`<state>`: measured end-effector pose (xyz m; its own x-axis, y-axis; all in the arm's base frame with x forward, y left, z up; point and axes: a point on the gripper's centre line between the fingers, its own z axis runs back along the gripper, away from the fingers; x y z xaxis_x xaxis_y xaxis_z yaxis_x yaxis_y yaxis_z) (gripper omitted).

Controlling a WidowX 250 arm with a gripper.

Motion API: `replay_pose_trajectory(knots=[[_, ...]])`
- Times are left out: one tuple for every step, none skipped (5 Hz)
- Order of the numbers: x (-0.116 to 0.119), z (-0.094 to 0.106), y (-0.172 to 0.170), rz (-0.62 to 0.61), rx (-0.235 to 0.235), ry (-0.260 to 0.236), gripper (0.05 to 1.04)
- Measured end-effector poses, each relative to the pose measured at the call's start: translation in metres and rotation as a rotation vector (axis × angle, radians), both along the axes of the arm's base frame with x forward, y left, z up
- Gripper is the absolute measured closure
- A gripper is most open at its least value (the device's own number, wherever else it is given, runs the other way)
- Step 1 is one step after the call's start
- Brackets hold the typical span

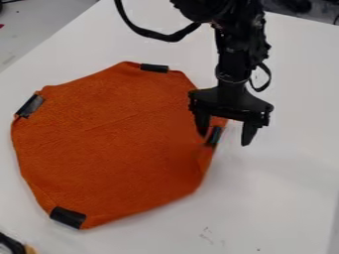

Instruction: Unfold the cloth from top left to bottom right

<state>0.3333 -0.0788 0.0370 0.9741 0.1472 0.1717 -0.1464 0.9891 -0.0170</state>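
- Black two-finger end effector (224,136) is hanging over the orange cloth's right edge, fingers standing wide apart, gripping nothing.
- One finger is overlapping the cloth beside a black strip (214,136); can't tell if it's touching. Other finger is hanging past the edge.
- Orange, roughly eight-sided fabric cloth (109,144) is lying mostly flat on the white surface (271,198).

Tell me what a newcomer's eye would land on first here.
First, the big orange cloth, spread across the left and middle of the picture on the white table. Then the black gripper, fingers apart, at the cloth's right edge. After that, four black strips along the cloth's border: top, left, lower left and right.
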Motion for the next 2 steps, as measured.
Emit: replay_pose_trajectory(knots=[[0.0003, 0.0094, 0.0013, 0.001, 0.046, -0.016, 0.083], [0.0020, 0.0095, -0.0013, 0.023, 0.040, -0.033, 0.083]])
